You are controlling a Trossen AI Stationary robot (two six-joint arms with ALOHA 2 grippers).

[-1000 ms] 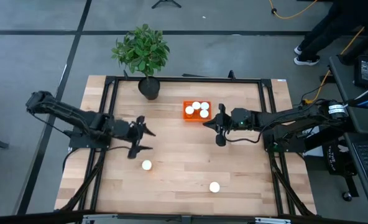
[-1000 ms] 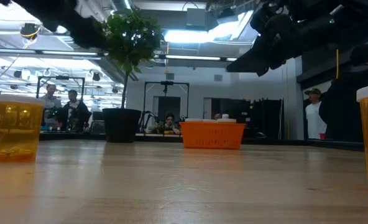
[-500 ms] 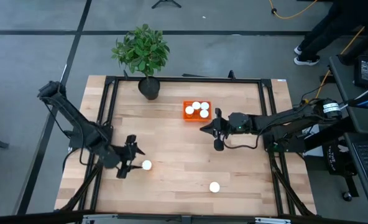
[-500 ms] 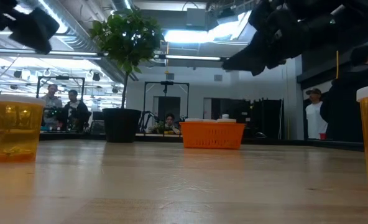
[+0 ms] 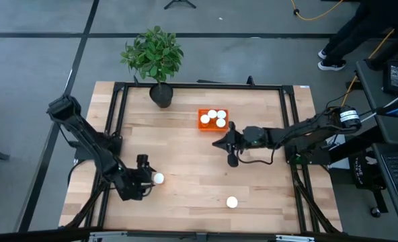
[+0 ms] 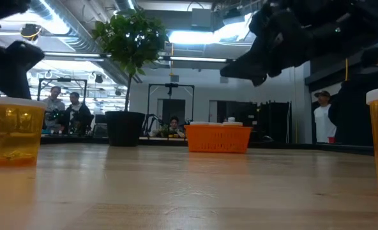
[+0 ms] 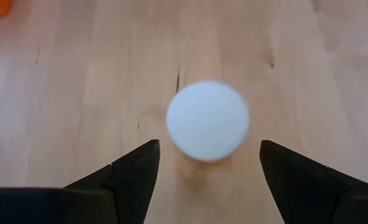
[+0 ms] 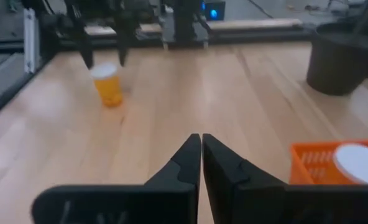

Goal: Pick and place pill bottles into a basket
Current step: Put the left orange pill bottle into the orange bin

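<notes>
1. Orange bottle (image 7: 207,121) stands on bench (image 5: 192,168), between our open L hand (image 7: 209,163) fingers.
2. R hand (image 8: 201,155) closed, empty, near basket (image 5: 213,119).
3. Risk: off-centre closing tips bottle.

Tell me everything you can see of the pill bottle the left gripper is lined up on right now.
The pill bottle stands upright on the wooden table, on its front-left part, apart from the other loose bottle. It has a round white cap and a translucent orange body that looks like plastic. The left gripper hovers over it with fingers open on either side of the cap, not touching it. Nothing else touches it.
</notes>
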